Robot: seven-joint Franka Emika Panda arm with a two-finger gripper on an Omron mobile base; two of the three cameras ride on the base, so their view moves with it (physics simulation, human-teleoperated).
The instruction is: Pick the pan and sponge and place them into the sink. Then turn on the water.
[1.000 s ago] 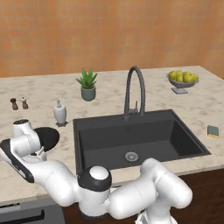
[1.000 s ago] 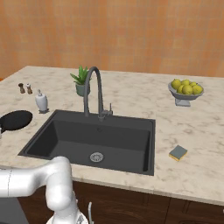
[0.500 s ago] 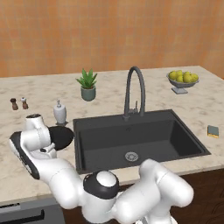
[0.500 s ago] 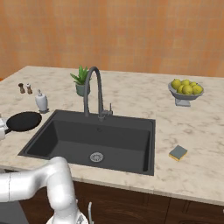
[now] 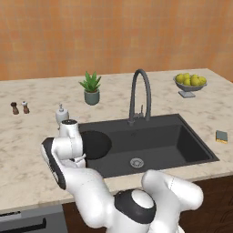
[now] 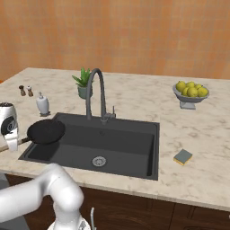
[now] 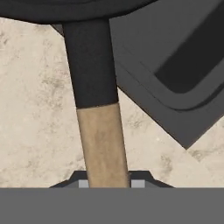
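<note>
Our gripper (image 7: 105, 183) is clamped narrow on the wooden handle of the pan (image 6: 46, 131), gripping partway along the wood (hand view has the handle running straight up between the jaws). The pan looks lifted, its black bowl hanging over the left edge of the sink (image 6: 148, 148), roughly level.

To do this bit well, we'd say carry it further in over the basin before lowering, since part of the bowl sits over the counter (image 5: 27, 159) rim and could catch there. Holding partway along the handle, the pan may droop or twist, so go slow and keep it flat.

The sponge (image 6: 183, 157) lies on the counter just beside the sink's right edge, near the front. The faucet (image 5: 139, 93) at the back edge shows no water.
</note>
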